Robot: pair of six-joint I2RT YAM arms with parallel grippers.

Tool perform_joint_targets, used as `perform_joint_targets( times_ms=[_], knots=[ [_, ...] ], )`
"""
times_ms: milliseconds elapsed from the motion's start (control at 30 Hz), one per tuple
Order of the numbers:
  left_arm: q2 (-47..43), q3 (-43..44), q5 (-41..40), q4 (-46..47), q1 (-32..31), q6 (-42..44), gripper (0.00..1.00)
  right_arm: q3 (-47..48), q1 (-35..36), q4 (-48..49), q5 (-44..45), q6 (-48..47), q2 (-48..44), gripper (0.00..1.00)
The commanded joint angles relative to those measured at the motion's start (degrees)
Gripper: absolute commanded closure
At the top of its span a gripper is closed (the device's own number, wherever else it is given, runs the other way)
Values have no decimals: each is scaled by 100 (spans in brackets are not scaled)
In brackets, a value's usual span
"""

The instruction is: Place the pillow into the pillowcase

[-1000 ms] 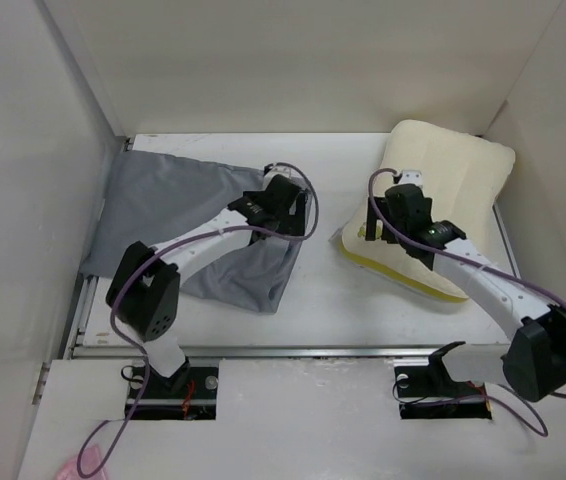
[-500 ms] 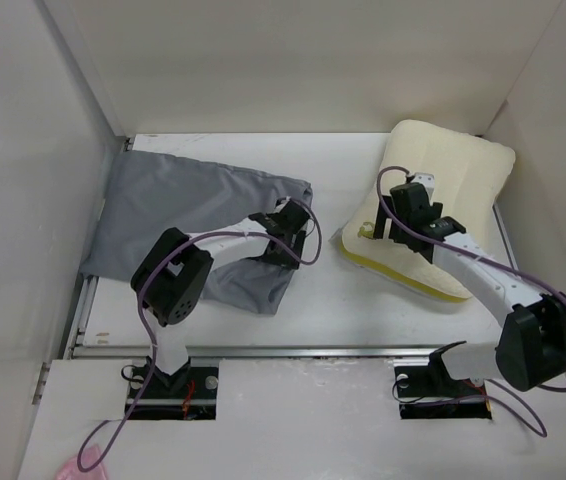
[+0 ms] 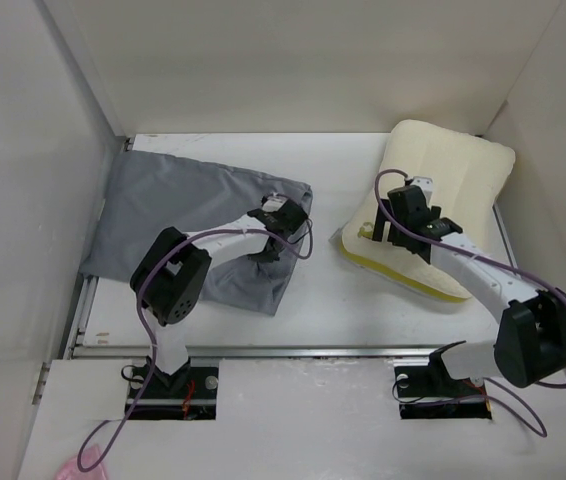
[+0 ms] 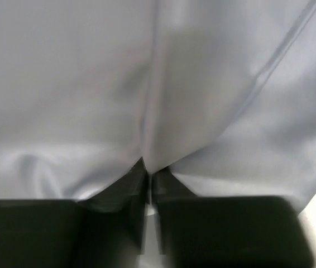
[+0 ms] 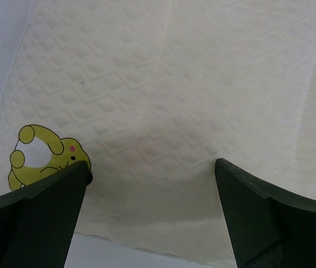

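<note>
Since a second ago, we see the left gripper (image 4: pixel 148 174) come down from above the right end of the pillowcase (image 3: pixel 178 205) and close, while the right gripper (image 5: pixel 152 167) has only edged a little further onto the pillow (image 3: pixel 453 170).

The left jaws are now clenched on the pillowcase, and the wrist view shows a fold of the grey cloth drawn up into the narrow slit between the dark fingers (image 4: pixel 219 229). From that pinch, creases fan out across the fabric. The pillowcase lies flat and wrinkled at the left of the table (image 3: pixel 333 290), its far left end against the side wall. The left arm reaches over the cloth's near right part, its elbow bent low just ahead of its base.

The right jaws stand released and wide apart, hovering over the pillow's quilted cream face, and a yellow logo (image 5: pixel 43 153) shows beside the left finger. The pillow rests at the far right, its far end tilted up toward the back corner, and the brighter yellow edge band (image 3: pixel 393 272) runs along its near side. The right arm stretches diagonally from its base across the pillow's near edge.
</note>
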Motion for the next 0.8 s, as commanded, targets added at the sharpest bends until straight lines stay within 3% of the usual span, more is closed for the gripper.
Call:
perform_joint_targets(
  times_ms=[0,200,267,333,367,400,433,533,667,733,767],
  knots=[
    [-29,424,-409,-262,58,-122,99,-105,-19,-42,106,66,-11,0],
    [-590,531,-462,-35,-29,-70,100,-149,-19,64,-138,127,357,0],
    [-810,531,-287,28,-135,211,100,-148,-19,125,-297,75,603,13],
    [-1047,600,-286,90,-232,274,100,-87,-19,187,-481,14,770,19],
    [-1118,601,-207,90,-284,274,100,-17,-19,248,-482,13,937,29],
    [-1232,601,-207,90,-285,335,100,-17,-19,249,-482,13,938,79],
    [-1285,601,-154,90,-285,336,100,-17,-19,301,-552,13,938,100],
    [-1390,662,-101,29,-285,336,100,-17,227,503,-483,-250,465,100],
    [-1391,803,92,-33,-285,405,100,-69,359,784,-1182,-540,-528,100],
    [-1391,803,144,-33,-285,406,85,-131,359,908,-1326,-541,-1001,100],
    [-1391,803,145,-33,-285,458,71,-192,359,908,-1378,-541,-1109,100]
  ],
)
